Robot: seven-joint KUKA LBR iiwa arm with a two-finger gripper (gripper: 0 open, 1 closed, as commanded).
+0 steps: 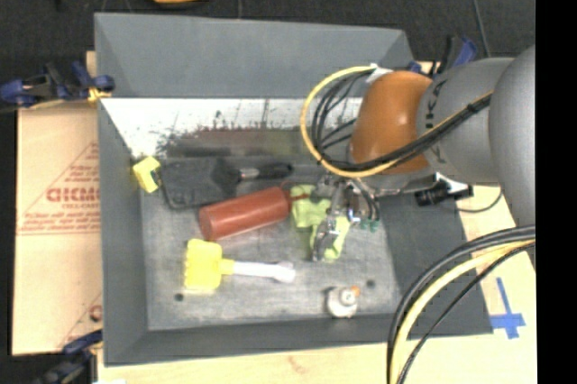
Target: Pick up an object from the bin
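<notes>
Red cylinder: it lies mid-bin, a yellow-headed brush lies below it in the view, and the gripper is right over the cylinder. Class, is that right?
Not quite. The camera view shows the gripper over the lime-green thing just right of the red cylinder, not over the cylinder. The rest holds: the cylinder lies mid-bin, with the yellow-headed brush below it in the view.

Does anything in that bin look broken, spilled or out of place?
Nothing spilled or broken. The grey metal bin's back wall carries dark scuffs, which look like wear. The red cylinder and yellow brush with white handle just lie loose.
</notes>
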